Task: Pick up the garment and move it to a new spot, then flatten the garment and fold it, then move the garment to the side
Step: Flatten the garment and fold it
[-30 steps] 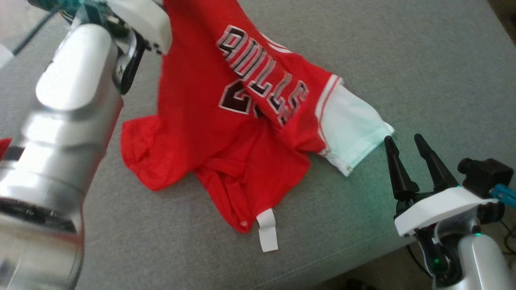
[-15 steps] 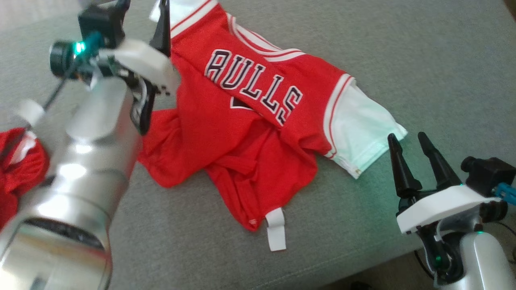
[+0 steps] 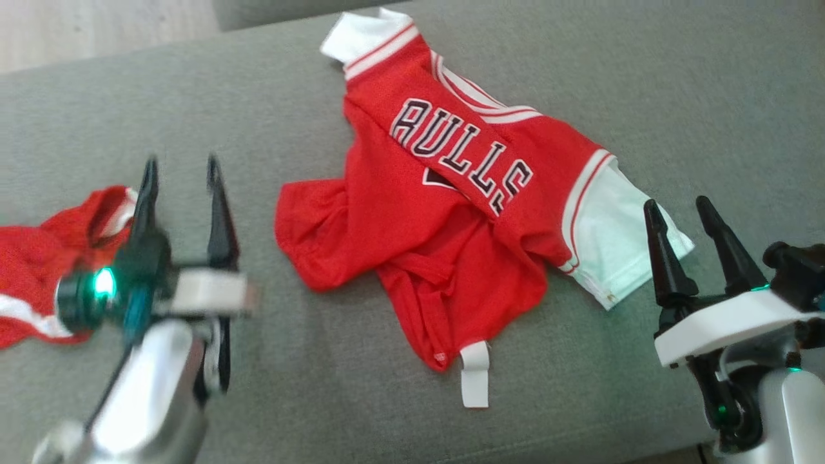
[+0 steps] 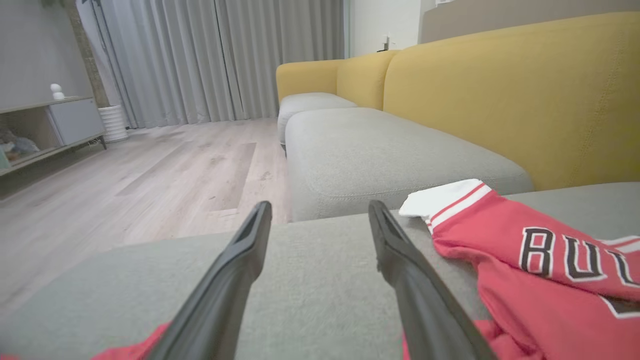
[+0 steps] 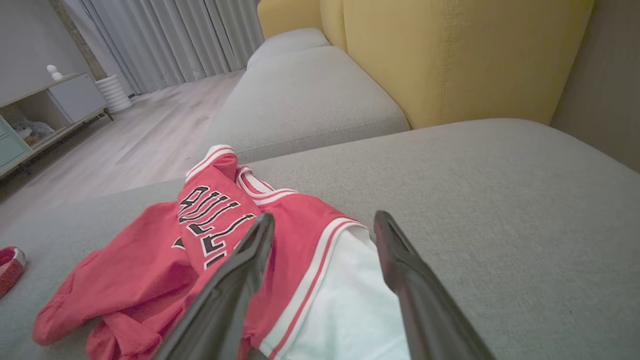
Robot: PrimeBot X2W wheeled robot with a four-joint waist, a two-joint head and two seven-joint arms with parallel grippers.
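The red jersey (image 3: 451, 212) lies crumpled mid-frame on the grey sofa seat (image 3: 709, 96), with the left hand (image 3: 182, 164) and right hand (image 3: 675, 205) both open and empty, so flattening seems next: grip opposite edges and spread.

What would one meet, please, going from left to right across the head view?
Crumpled red mesh garment → left end effector, dark fingers spread open → red Bulls jersey with white sleeves → right end effector, also open.
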